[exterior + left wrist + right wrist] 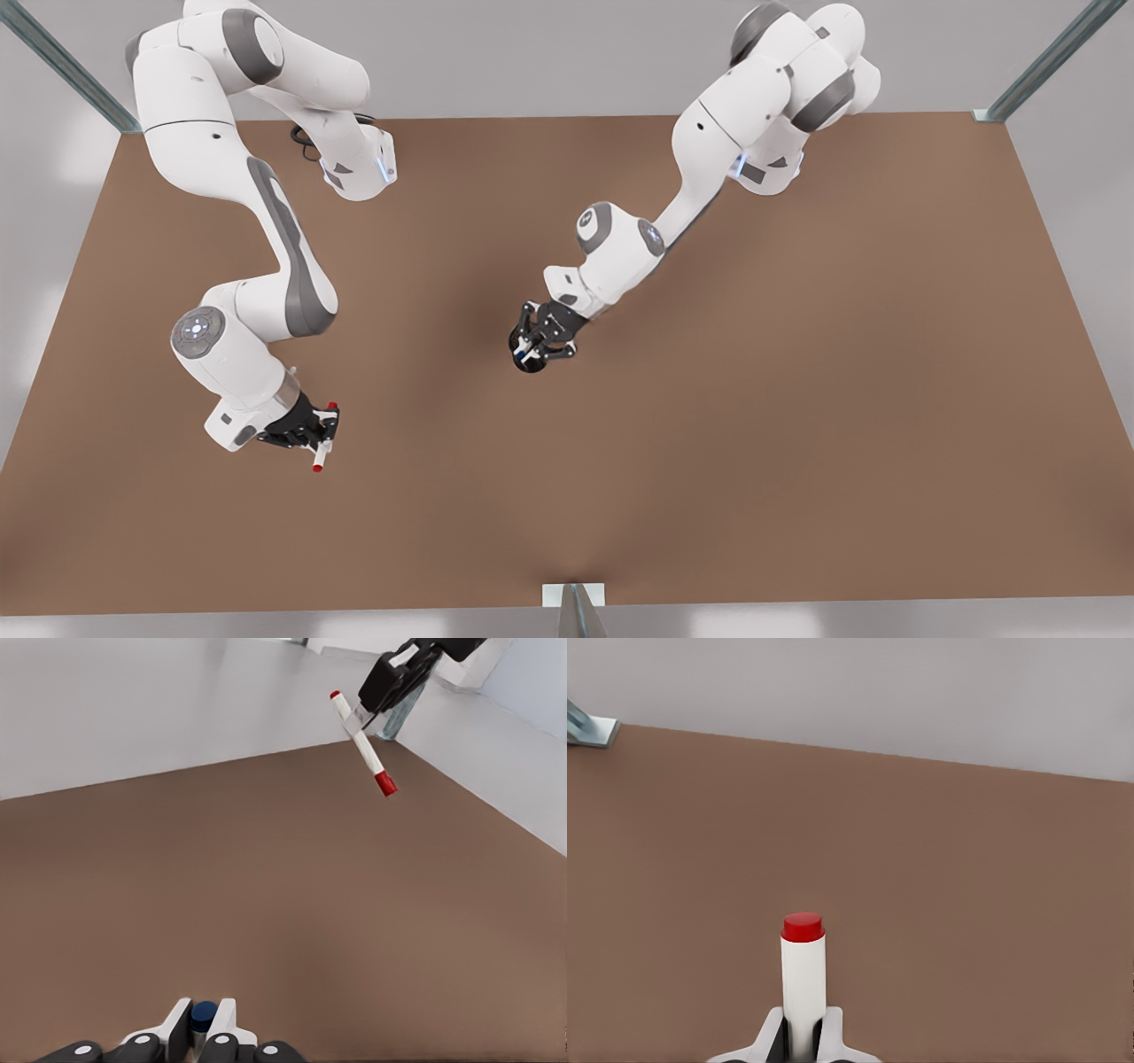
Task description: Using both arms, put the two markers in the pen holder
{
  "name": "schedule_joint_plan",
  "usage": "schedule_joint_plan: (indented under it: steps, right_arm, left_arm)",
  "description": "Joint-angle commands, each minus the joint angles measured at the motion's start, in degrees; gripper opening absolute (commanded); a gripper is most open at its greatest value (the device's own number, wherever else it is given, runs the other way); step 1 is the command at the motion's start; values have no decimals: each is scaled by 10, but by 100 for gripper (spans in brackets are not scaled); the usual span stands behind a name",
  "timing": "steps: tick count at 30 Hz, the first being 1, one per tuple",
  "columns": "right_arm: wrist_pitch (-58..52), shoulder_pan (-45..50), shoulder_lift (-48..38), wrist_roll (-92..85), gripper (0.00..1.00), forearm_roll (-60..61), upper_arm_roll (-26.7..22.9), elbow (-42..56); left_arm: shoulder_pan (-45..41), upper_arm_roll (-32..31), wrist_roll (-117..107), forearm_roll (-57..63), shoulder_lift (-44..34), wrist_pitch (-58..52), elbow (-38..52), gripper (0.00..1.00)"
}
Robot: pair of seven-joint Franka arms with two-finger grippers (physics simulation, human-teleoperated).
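Observation:
My left gripper (pixel 542 342) hangs at the table's middle, shut on the blue-capped marker (pixel 530 349), whose dark blue end (pixel 204 1016) pokes out between the fingers (pixel 180 1020). Right beneath it sits the black pen holder (pixel 529 361), mostly covered by the gripper. Toward the front view's left, my right gripper (pixel 312 434) is shut on the middle of the red-capped marker (pixel 323 440), held above the table. That marker's white barrel and red end (pixel 803 966) stick out past the fingers (pixel 769 1035). The left wrist view also shows the red marker (pixel 362 742) in the far-off right gripper (pixel 376 702).
The brown table (pixel 797 399) stretches wide on all sides of both grippers. Metal frame posts (pixel 1045 62) rise at the far corners and a small bracket (pixel 574 595) sits at the near edge. Grey floor surrounds the table.

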Motion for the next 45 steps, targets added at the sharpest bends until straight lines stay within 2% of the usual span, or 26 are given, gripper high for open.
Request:
schedule_joint_plan:
  steps: [1, 2, 5, 6, 7, 9, 10, 11, 12, 13, 14, 16, 17, 18, 19, 22, 24, 29, 32, 35, 41, 45]
  right_arm:
    - [-3, -1, 0, 6, 28, -3, 0, 0]
    - [-3, -4, 0, 4, 28, -3, 0, 0]
    - [-6, -7, -3, 8, 28, -3, 0, -4]
    - [-8, -7, -4, 10, 28, -3, 0, -5]
    - [-8, -7, -5, 11, 28, -3, 0, -5]
    - [-3, -6, -4, 12, 28, -3, 4, 1]
    - [2, -6, -6, 13, 28, -4, 17, 8]
    - [2, -4, -5, 15, 28, -3, 29, 23]
    - [3, -2, -9, 40, 28, -4, 53, 29]
    - [24, 0, -10, 70, 28, -5, 79, 32]
    - [46, 11, -10, 73, 28, -5, 91, 32]
    - [73, 38, -9, 100, 28, -5, 93, 36]
    - [89, 51, -9, 108, 28, -5, 93, 39]
    - [89, 55, -10, 140, 28, -7, 113, 41]
    - [89, 70, -15, 192, 28, -34, 120, 47]
    - [96, 76, -18, 391, 28, -174, 179, 28]
    - [129, 77, -18, 520, 28, -272, 199, -2]
    - [134, 145, 6, 847, 28, -490, 199, -6]
    - [133, 164, 6, 927, 28, -495, 199, -5]
    - [132, 163, 6, 935, 28, -499, 198, -17]
    - [131, 177, 40, 1082, 28, -670, 196, -51]
    - [114, 188, 53, 1123, 28, -717, 196, -55]
  left_arm:
    - [-11, 0, 124, -2, -2, 23, 0, 85]
    - [-21, 0, 125, -2, -2, 23, 0, 100]
    - [-25, 0, 127, 0, -27, 14, -18, 100]
    - [-3, 0, 125, -1, -44, -34, -19, 100]
    - [81, 0, 124, 4, -48, -181, 15, 100]
    - [167, 24, 93, 38, -57, -336, 48, 100]
    - [180, 79, -25, 144, -50, -462, 128, 100]
    - [193, 109, -97, 170, -36, -561, 190, 100]
    - [199, 176, -179, 192, -37, -650, 214, 100]
    - [198, 231, -300, 275, -42, -770, 260, 100]
    - [203, 249, -315, 360, -76, -848, 266, 100]
    - [199, 291, -374, 473, -128, -906, 266, 100]
    - [200, 292, -373, 479, -156, -935, 266, 100]
    - [224, 283, -371, 475, -190, -950, 250, 100]
    - [282, 217, -373, 478, -229, -935, 206, 100]
    - [285, 214, -372, 481, -229, -934, 210, 100]
    - [286, 214, -374, 480, -229, -929, 210, 100]
    - [283, 214, -373, 482, -229, -924, 211, 100]
    - [284, 214, -372, 482, -225, -924, 211, 100]
    - [285, 215, -372, 482, -220, -910, 211, 100]
    - [285, 215, -372, 481, -216, -910, 211, 100]
    - [286, 215, -373, 481, -212, -909, 211, 100]
